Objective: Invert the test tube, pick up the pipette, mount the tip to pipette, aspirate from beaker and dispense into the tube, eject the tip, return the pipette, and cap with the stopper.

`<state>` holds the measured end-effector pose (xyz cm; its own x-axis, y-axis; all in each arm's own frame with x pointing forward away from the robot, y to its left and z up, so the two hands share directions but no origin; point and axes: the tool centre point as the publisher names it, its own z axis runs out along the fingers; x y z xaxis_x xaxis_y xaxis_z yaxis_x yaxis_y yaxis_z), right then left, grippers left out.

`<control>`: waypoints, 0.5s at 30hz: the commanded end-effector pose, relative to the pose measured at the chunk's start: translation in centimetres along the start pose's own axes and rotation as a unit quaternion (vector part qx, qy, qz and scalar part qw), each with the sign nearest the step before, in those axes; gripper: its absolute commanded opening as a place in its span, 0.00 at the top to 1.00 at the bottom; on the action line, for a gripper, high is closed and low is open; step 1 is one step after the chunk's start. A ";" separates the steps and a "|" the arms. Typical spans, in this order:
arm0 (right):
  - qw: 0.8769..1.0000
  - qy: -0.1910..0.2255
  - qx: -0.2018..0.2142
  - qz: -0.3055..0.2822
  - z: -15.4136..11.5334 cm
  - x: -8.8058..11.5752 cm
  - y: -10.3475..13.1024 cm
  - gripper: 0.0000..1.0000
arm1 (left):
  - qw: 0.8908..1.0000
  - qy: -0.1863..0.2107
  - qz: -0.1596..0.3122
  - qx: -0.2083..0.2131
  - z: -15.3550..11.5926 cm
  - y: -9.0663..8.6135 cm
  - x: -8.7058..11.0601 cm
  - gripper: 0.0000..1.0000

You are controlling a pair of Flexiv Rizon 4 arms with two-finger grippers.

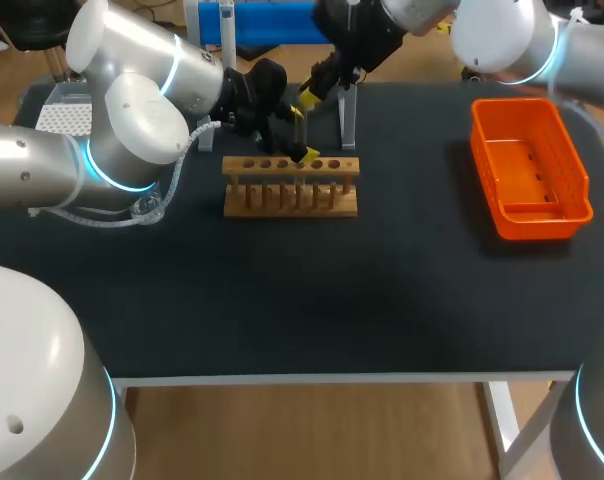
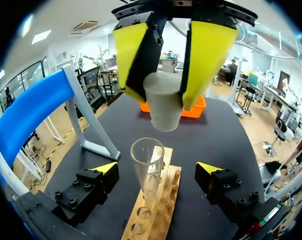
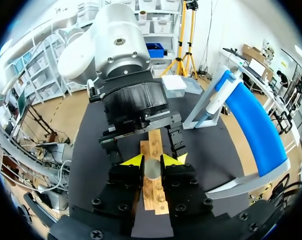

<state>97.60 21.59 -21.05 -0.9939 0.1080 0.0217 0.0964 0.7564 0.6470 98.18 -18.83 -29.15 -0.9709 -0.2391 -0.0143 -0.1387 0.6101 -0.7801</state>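
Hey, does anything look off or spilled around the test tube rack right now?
Nothing stands out. The test tube stands upright in the wooden rack, the right gripper holds the stopper above its mouth, and no spill shows.

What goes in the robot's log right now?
step: capping | right tool: shut on stopper over tube | left tool: open around tube in rack

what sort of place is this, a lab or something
Probably a lab-style workbench: a wooden rack holds a glass test tube, a grey stopper is held over it, and an orange bin sits on the dark table.
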 end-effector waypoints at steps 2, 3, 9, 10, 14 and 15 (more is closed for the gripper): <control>1.000 -0.001 0.002 0.000 0.1 0.4 0.1 1.00 | 1.000 0.002 0.000 -0.001 -0.1 -0.1 -0.1 0.00; 1.000 -0.001 0.004 -0.001 0.2 0.5 0.1 1.00 | 1.000 0.002 0.000 -0.001 -0.1 -0.1 -0.1 0.00; 1.000 0.002 0.006 -0.007 0.9 0.5 0.6 1.00 | 1.000 0.002 0.000 -0.001 -0.1 -0.1 -0.1 0.00; 1.000 0.001 0.006 -0.008 0.9 0.5 0.7 1.00 | 1.000 0.002 0.000 -0.001 -0.1 -0.1 -0.1 0.00; 1.000 -0.001 0.004 -0.010 0.9 0.3 0.9 1.00 | 1.000 0.002 0.000 -0.001 -0.1 -0.1 -0.1 0.00; 1.000 -0.002 0.004 -0.010 0.8 0.3 1.0 1.00 | 1.000 0.002 0.000 -0.001 -0.1 -0.1 -0.1 0.00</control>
<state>97.29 22.80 -21.13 -0.9954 0.0952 0.0054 0.0762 0.7605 0.6448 98.18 -18.82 -29.15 -0.9709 -0.2391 -0.0144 -0.1387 0.6101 -0.7801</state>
